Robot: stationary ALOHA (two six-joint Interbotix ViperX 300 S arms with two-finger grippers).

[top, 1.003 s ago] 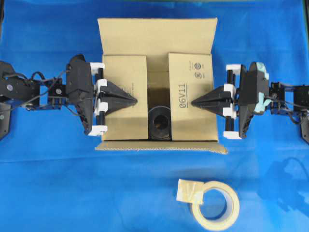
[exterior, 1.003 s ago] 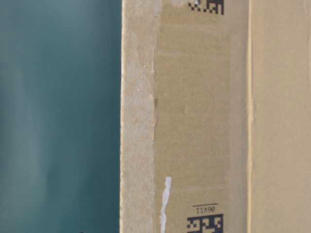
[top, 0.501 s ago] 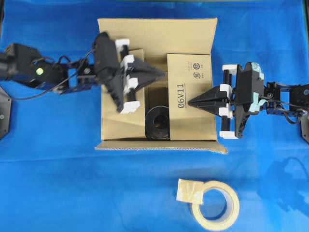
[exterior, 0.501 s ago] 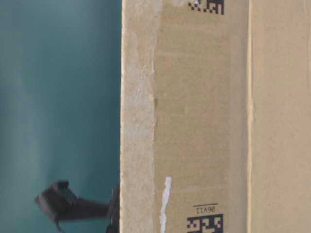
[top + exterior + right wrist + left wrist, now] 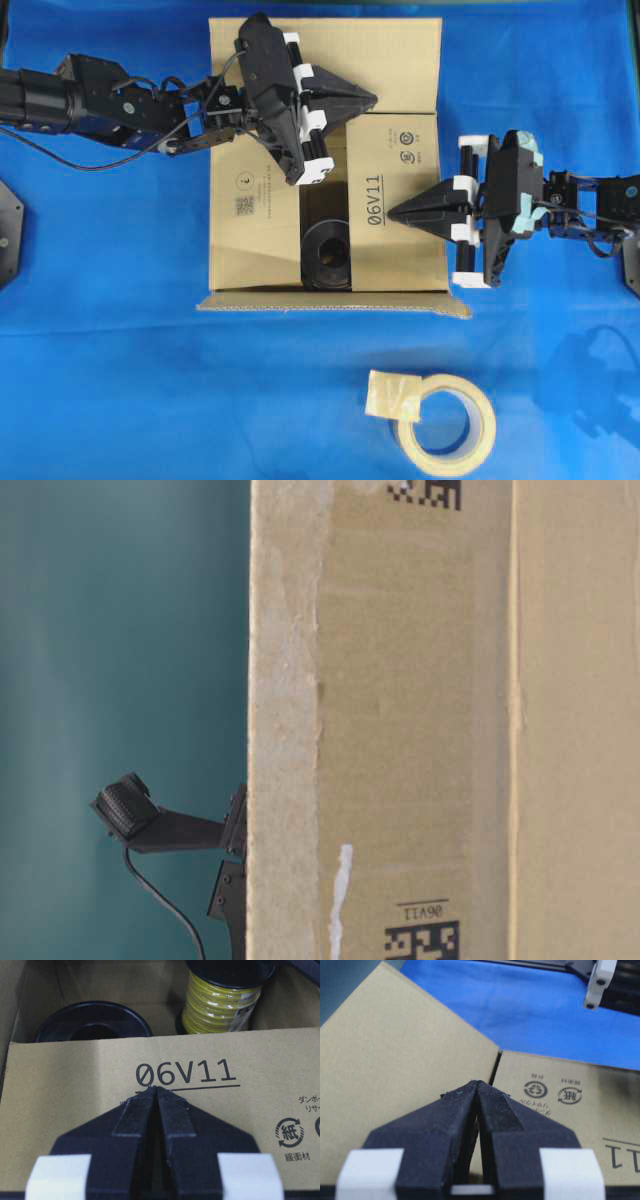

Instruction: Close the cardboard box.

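Note:
The brown cardboard box (image 5: 255, 230) stands mid-table with its left and right side flaps folded inward. Its back flap (image 5: 400, 55) stands open and its front flap (image 5: 330, 303) hangs outward. My left gripper (image 5: 372, 98) is shut and empty, its tip over the seam between the back flap (image 5: 395, 1060) and the right flap (image 5: 560, 1105). My right gripper (image 5: 390, 212) is shut and empty, its tip resting at the printed "06V11" on the right flap (image 5: 75, 1075). The box wall (image 5: 420, 730) fills the table-level view.
Between the side flaps a gap shows a black spool (image 5: 328, 258) and a yellow wire spool (image 5: 222, 997) inside the box. A beige tape roll (image 5: 447, 425) lies on the blue cloth (image 5: 120, 380) in front of the box. Part of the left arm (image 5: 150, 825) shows beside the box wall.
My left gripper left the left flap, rose and swung toward the back flap, reaching across to the right. The right gripper stayed in place on the right flap.

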